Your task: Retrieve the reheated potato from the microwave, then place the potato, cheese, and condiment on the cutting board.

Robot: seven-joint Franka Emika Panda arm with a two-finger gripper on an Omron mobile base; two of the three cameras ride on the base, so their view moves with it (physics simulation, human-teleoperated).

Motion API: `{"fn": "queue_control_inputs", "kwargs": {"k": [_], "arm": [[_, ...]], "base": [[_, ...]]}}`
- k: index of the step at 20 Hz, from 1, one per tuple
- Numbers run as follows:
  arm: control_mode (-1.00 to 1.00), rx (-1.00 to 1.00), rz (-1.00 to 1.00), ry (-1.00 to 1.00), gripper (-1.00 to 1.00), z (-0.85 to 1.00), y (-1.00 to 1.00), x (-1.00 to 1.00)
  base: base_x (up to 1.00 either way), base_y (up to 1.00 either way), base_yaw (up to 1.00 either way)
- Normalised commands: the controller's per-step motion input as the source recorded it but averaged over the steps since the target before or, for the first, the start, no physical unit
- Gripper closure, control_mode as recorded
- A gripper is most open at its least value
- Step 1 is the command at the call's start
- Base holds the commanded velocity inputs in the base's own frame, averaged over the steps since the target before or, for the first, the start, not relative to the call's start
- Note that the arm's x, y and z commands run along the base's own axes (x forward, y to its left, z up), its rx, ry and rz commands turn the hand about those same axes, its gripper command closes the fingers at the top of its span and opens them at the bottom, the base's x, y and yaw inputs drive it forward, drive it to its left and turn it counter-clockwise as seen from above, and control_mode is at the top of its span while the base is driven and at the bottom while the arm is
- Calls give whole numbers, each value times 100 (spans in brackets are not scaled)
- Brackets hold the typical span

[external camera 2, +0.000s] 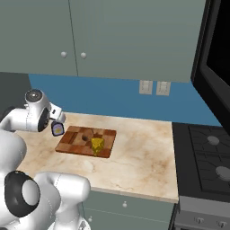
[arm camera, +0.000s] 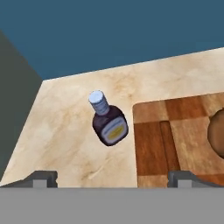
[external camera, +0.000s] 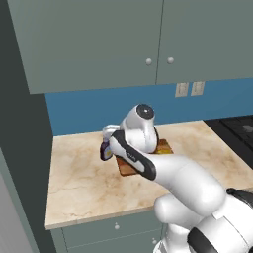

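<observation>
On the board (external camera 2: 67,143): potato (external camera 2: 88,134) and cheese (external camera 2: 97,143) done.
My claw (arm camera: 111,177), spread wide, hovers over the bottle (arm camera: 108,120) beside it, ungrasped.

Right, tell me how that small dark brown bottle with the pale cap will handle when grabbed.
The small dark brown bottle with the pale cap looks rigid, so probably firm to grip. Its rounded, smooth-looking body may slip or roll if nudged. It stands on the marble counter beside the checkered wooden board, so a push could tip it.

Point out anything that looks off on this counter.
The condiment bottle stands upright on the counter, beside the cutting board rather than on it. The potato and cheese sit on the board.
</observation>
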Motion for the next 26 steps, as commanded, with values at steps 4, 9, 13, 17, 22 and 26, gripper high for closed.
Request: {"fn": "queue_control_inputs", "kwargs": {"k": [4,9,13,17,22,26], "arm": [[-100,-5,0,3,-100,-1,30,22],[-100,-7,0,4,-100,-17,22,12],[-100,-8,0,1,-100,-29,7,2],[-100,-9,0,0,-100,-28,0,0],[-100,-6,0,0,-100,-15,0,12],[-100,-2,0,0,-100,-7,0,25]], "base": [[0,0,0],[0,0,0],[0,0,0],[0,0,0],[0,0,0],[0,0,0]]}}
